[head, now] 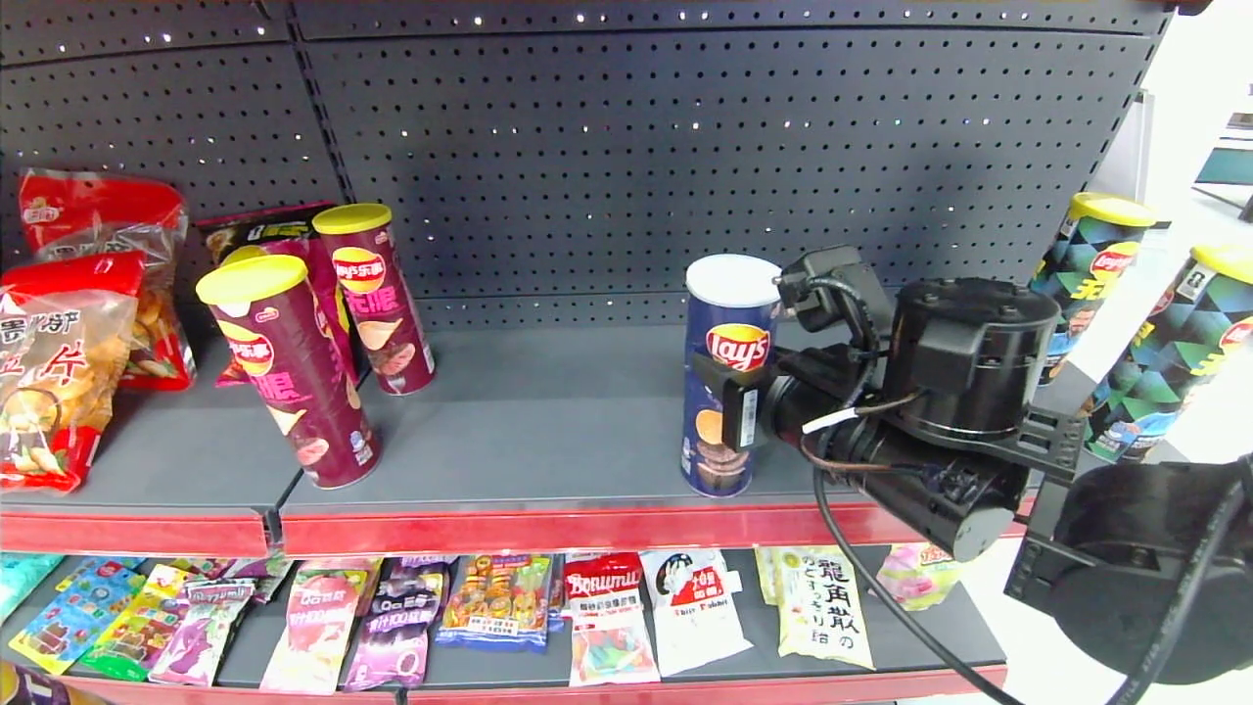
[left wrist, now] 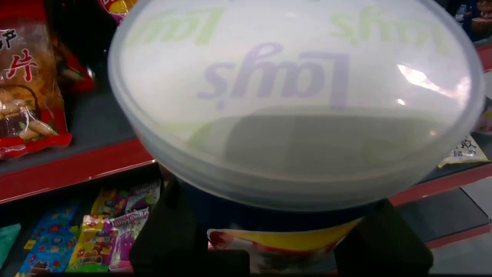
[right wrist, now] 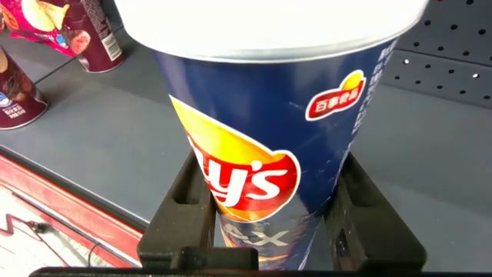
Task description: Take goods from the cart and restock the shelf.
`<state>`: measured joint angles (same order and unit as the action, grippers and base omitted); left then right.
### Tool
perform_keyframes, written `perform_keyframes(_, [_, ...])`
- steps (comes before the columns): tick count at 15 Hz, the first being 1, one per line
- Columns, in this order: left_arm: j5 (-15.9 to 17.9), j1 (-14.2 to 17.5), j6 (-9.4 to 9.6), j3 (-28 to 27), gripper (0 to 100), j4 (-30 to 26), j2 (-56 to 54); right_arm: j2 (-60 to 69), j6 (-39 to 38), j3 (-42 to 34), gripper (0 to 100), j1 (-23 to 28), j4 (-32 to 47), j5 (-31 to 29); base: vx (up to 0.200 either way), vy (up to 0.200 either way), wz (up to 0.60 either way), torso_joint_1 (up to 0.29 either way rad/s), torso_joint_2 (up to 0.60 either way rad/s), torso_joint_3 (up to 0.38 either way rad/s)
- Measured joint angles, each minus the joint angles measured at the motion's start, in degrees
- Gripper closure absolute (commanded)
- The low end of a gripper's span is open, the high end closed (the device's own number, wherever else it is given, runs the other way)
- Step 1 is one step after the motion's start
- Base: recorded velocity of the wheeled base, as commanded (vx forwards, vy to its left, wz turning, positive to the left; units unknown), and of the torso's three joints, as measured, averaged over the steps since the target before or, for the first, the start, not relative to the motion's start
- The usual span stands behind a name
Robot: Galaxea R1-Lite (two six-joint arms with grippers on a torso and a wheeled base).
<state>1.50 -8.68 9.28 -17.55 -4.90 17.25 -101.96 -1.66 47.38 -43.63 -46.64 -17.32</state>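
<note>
Jaws of the right gripper (head: pixel 726 411) pinch the blue can (head: pixel 729 328), which stands upright on the shelf (head: pixel 548 421) near its front edge. Placing seems almost finished; next the jaws should spread and draw back straight. The left gripper (left wrist: pixel 280 246) pinches a second can (left wrist: pixel 300 100) in front of the shelf.

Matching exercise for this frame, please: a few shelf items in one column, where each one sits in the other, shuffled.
1 blue can
2 maroon cans
3 red snack bags
4 flat packets

A lying on the lower shelf
B left end of the upper shelf
C in the right gripper
D standing left of the middle on the upper shelf

Pairs: 1-C, 2-D, 3-B, 4-A
</note>
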Motion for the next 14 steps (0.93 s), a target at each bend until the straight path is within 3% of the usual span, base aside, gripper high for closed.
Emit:
perform_keyframes(12, [0.1,0.0,-0.04,0.4,100,0.0,0.0,0.3,0.1,-1.2,100,-1.4,0.0,-2.3,0.000,0.000,0.00,0.000,0.00,0.000])
perform_keyframes(13, [0.1,0.0,-0.04,0.4,100,0.0,0.0,0.3,0.1,-1.2,0,-1.7,0.0,-2.4,0.000,0.000,0.00,0.000,0.00,0.000])
perform_keyframes(14, [0.1,0.0,-0.04,0.4,100,0.0,0.0,0.3,0.0,-1.2,0,-1.8,0.3,-2.4,0.000,0.000,0.00,0.000,0.00,0.000])
